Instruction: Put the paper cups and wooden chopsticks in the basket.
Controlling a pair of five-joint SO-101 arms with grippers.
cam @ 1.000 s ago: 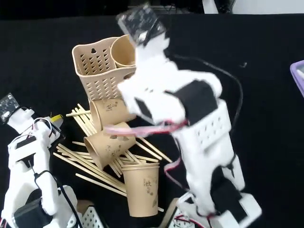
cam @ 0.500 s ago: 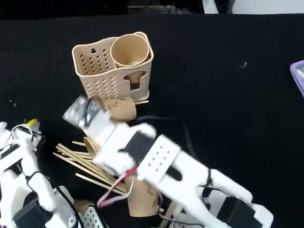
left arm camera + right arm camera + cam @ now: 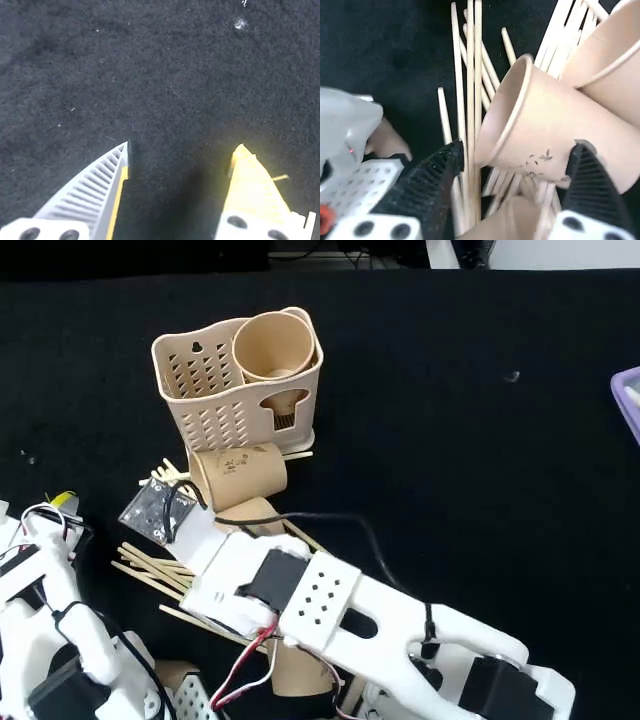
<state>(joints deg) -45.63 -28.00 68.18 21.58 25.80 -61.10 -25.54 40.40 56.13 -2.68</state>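
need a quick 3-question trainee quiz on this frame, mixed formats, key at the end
1. True or false: the basket holds no cup.
2. What does the right pincer straddle? A) a paper cup on its side B) the basket C) a spoon
3. Fill in: the left pincer hangs ___ (open/shut) over bare black cloth.

Key: 1 false, an upright cup stands in it; 2 A; 3 open.
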